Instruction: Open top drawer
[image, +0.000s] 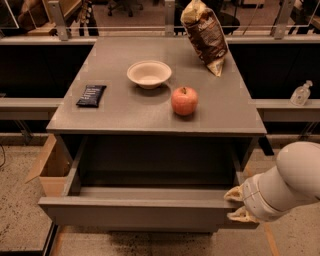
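Note:
The top drawer (135, 212) is a wide grey drawer under the cabinet top. It stands pulled far out toward me, and its dark box interior (155, 172) shows. My gripper (237, 205) is at the right end of the drawer's front panel, its tan fingers (235, 195) one above the other at the panel's top edge. My white arm (287, 185) comes in from the lower right. The lower drawers are hidden behind the open one.
On the cabinet top (115, 112) lie a white bowl (149, 73), a red apple (184, 100), a dark snack packet (91, 95) and a leaning chip bag (206, 35). A cardboard box (47, 167) stands at the left. A sanitizer bottle (301, 93) sits on the right ledge.

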